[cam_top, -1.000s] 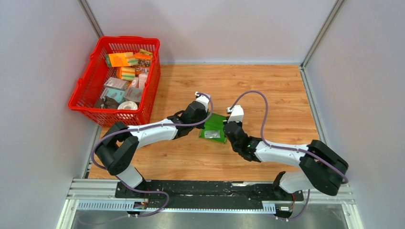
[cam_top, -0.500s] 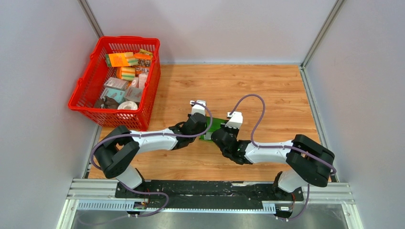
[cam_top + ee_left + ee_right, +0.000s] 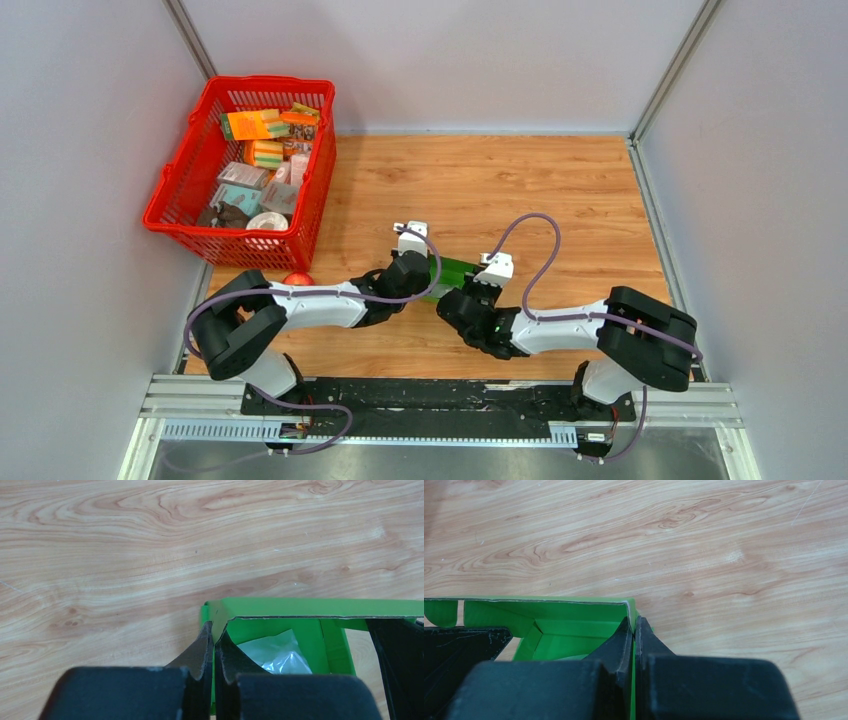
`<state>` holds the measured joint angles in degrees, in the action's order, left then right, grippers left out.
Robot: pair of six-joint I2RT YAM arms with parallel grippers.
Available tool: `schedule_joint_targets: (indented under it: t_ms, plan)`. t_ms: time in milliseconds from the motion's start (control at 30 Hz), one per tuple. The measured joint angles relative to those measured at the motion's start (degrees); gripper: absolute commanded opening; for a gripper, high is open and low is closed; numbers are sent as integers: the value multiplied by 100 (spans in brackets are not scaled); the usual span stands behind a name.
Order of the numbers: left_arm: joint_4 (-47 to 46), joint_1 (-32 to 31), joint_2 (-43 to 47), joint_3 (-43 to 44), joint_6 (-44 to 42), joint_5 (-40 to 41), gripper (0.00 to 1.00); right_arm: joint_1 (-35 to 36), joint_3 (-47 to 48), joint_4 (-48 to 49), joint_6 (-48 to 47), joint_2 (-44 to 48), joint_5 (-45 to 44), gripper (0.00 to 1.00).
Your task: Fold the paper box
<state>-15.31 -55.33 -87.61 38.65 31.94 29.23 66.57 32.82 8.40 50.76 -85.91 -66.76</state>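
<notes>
The paper box (image 3: 456,270) is bright green card, opened into a box shape and held between my two grippers over the wooden table. My left gripper (image 3: 428,280) is shut on the box's left wall; in the left wrist view the gripper (image 3: 214,630) pinches the green edge (image 3: 310,607). A clear plastic bag (image 3: 272,652) lies inside the box. My right gripper (image 3: 463,293) is shut on the opposite wall; in the right wrist view it (image 3: 634,625) clamps the corner of the box (image 3: 549,611). Each wrist view shows the other gripper's black finger inside the box.
A red basket (image 3: 270,83) with several small packages stands at the back left. A small red object (image 3: 297,279) lies by the left arm. White walls enclose the wooden table (image 3: 560,190).
Both grippers have pulled back toward the arm bases with the green box between them. The box has stayed opened up.
</notes>
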Motion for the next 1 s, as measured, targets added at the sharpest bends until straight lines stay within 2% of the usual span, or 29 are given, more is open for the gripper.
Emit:
schedule_joint_targets:
  t_ms: [133,433,533,567,700,733,767,833,933,1000]
  plan:
    - [-129,-57,74,-144,72,46,0,214,-15,-166,308,-7,-203,0]
    - [-236,-404,94,-380,205,361,0,588,138,-1364,1462,-210,-527,13]
    - [-302,-487,94,-442,271,520,0,693,138,-1655,1620,-162,-494,25]
    - [-321,-509,94,-459,286,568,0,730,136,-1768,1655,-107,-470,32]
    - [-330,-573,94,-485,315,710,0,841,133,-2426,1720,354,-247,43]
    - [-328,-581,94,-487,319,732,0,855,133,-2597,1694,494,-136,55]
    - [-326,-586,94,-487,323,745,0,866,136,-2745,1665,634,-33,64]
    - [-306,-614,94,-492,334,817,0,918,131,-3091,1539,1049,219,71]
    - [-278,-638,94,-492,356,885,0,977,-7,-3324,1038,1989,868,76]
    - [-258,-658,96,-492,376,922,0,981,-87,-3407,756,2514,1335,82]
